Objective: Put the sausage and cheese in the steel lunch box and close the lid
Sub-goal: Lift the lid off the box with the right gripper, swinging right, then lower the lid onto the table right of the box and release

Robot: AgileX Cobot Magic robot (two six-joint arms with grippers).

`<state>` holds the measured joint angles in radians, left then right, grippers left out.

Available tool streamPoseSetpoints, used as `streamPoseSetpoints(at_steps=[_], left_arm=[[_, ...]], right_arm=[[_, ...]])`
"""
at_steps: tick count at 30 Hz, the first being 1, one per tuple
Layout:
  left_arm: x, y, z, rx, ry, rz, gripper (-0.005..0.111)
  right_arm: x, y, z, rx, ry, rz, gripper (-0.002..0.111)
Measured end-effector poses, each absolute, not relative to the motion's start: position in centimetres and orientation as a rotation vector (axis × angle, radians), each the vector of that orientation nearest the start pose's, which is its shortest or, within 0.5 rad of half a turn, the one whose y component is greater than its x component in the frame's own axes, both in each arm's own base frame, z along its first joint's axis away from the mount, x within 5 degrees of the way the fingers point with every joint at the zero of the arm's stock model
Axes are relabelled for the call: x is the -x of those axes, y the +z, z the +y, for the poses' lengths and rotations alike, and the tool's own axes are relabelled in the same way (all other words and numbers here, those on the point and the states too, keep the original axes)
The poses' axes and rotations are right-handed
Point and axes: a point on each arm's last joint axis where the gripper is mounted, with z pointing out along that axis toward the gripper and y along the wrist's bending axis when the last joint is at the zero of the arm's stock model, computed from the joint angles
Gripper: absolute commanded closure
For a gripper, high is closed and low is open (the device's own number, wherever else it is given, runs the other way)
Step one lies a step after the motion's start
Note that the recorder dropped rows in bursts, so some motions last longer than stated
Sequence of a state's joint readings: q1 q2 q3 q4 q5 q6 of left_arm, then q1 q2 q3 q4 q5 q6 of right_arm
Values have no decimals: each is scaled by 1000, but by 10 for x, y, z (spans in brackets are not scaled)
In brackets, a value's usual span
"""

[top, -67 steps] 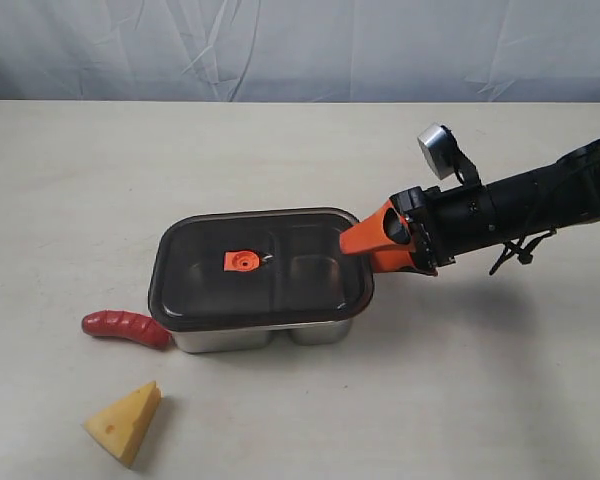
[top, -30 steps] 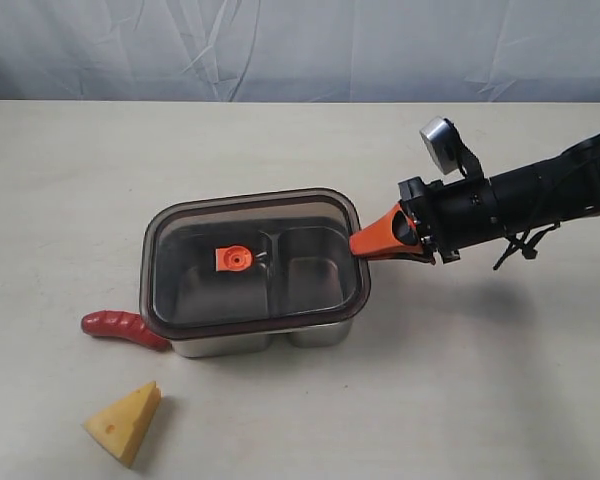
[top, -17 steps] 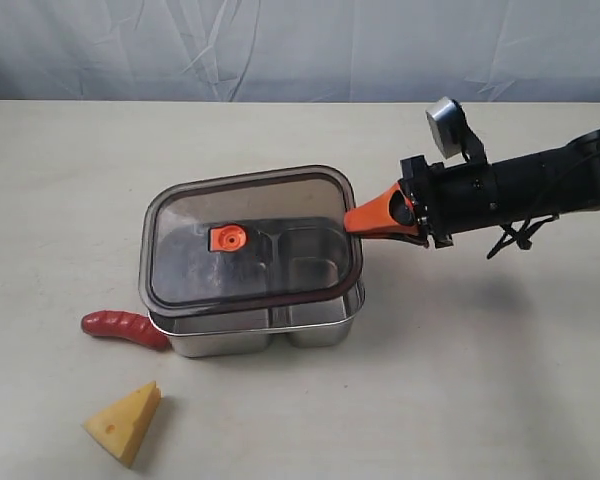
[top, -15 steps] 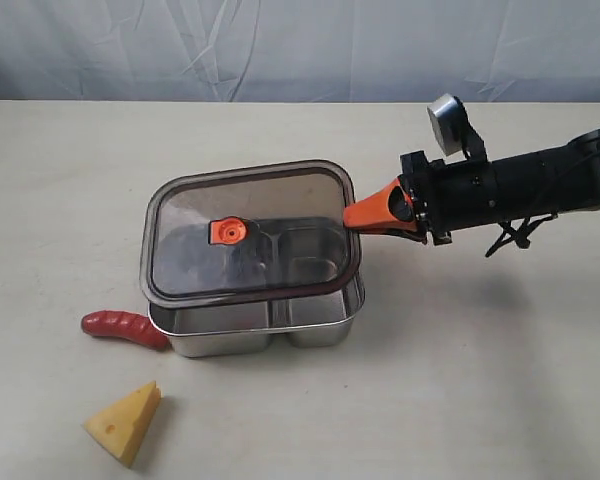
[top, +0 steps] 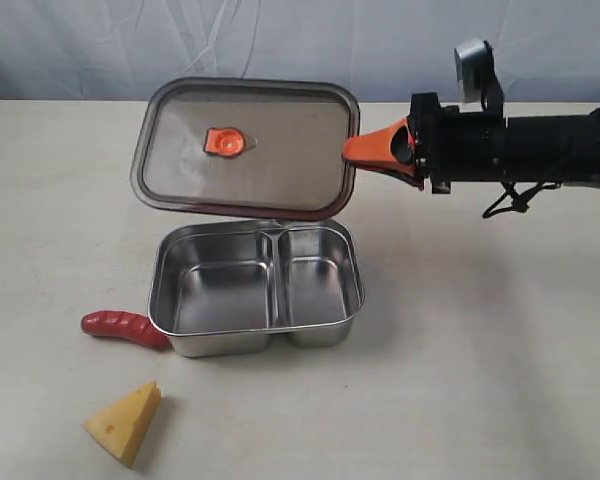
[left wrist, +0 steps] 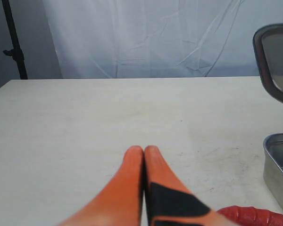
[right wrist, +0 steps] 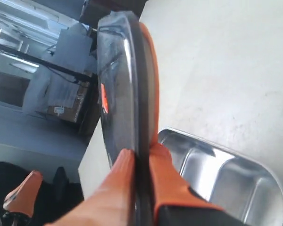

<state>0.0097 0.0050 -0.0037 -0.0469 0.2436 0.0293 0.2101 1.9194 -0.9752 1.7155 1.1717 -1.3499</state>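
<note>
Our right claw [top: 352,148] is clamped on the 3 o'clock edge of the lid [top: 245,150], 1 orange finger on each face. It holds the lid tilted in the air at 12 o'clock of the steel lunch box [top: 162,290]. The box stands open on the table [top: 480,350], its larger compartment toward 9 o'clock. The sausage [top: 120,326] lies against the box at 8 o'clock. The cheese [top: 125,422] sits apart at 7 o'clock. Our left claw [left wrist: 144,151] is clenched, fingers pressed together, high above the table.
</note>
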Motion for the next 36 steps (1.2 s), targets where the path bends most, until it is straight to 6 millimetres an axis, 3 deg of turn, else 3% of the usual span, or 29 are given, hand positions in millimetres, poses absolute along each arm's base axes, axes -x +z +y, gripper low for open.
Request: streamPoseSetpoints(at_steps=[6, 11, 15, 20, 24, 29, 36], left_arm=[[-56, 192, 0, 14, -15, 1728, 107], [-56, 192, 0, 14, -15, 1728, 107], [-56, 193, 0, 14, -14, 1720, 107], [-56, 193, 0, 14, -14, 1718, 107], [-56, 193, 0, 14, -14, 1716, 107], [-56, 193, 0, 14, -14, 1716, 107], [-56, 193, 0, 14, -14, 1716, 107]], right_arm=[[-326, 219, 141, 327, 1279, 2112, 109], [-321, 261, 119, 319, 866, 2063, 109], [-307, 293, 101, 489, 499, 1987, 109], [-281, 321, 86, 842, 131, 1863, 109], [-267, 325, 78, 1042, -39, 1868, 109], [-256, 308, 69, 1223, -202, 2021, 109], [-240, 289, 92, 1457, -382, 1996, 109]])
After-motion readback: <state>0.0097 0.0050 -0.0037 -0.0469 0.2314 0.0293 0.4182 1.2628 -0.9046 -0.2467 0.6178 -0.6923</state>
